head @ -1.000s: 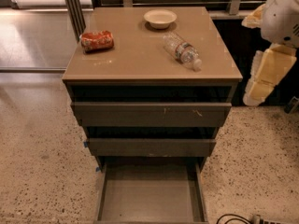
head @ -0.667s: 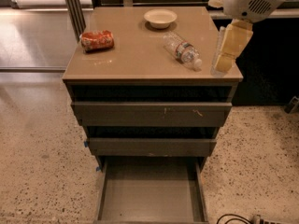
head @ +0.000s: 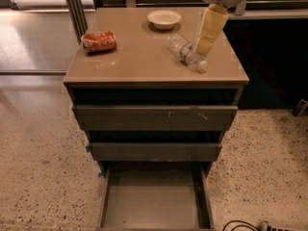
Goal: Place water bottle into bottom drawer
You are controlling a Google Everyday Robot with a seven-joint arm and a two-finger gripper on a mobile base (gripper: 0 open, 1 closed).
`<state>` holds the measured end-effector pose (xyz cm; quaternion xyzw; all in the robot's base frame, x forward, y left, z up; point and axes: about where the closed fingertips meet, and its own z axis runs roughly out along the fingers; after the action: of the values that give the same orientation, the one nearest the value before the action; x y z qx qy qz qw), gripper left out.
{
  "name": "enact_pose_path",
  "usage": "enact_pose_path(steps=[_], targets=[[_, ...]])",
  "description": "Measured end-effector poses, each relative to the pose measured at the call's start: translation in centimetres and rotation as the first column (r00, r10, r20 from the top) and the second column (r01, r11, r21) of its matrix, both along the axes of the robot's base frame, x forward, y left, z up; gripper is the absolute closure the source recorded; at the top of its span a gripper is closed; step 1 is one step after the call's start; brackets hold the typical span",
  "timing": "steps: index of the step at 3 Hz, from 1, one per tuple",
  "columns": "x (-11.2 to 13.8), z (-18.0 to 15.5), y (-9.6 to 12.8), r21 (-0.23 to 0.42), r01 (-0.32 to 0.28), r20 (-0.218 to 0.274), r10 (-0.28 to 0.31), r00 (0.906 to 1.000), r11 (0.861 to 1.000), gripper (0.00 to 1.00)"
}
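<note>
At the left of the counter [head: 139, 61] lies a crushed red-orange can [head: 98, 41] whose print cannot be read, with a pale bowl [head: 164, 18] further back. Right of centre the water bottle [head: 184, 53] lies on its side, its label band too small to read. It looks light, thin-walled and slick, apt to roll or crumple, so the middle at the label seems the best hold. The claw [head: 202, 49] hangs just above its cap end, fully open, and the bottom drawer [head: 151, 198] stands open below.
</note>
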<state>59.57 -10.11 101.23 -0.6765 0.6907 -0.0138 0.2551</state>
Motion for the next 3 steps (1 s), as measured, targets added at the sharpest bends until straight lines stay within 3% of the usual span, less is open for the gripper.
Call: enact_pose_path(steps=[1, 2, 3], targets=[[0.4, -0.4, -0.1, 0.018, 0.021, 0.003, -0.021, 0.9998, 1.0, 0.0], [3.6, -2.8, -0.6, 0.096, 0.127, -0.007, -0.126, 0.992, 0.987, 0.0], [7.4, -6.3, -0.5, 0.171, 0.195, -0.035, -0.191, 0.9809, 0.966, 0.0]])
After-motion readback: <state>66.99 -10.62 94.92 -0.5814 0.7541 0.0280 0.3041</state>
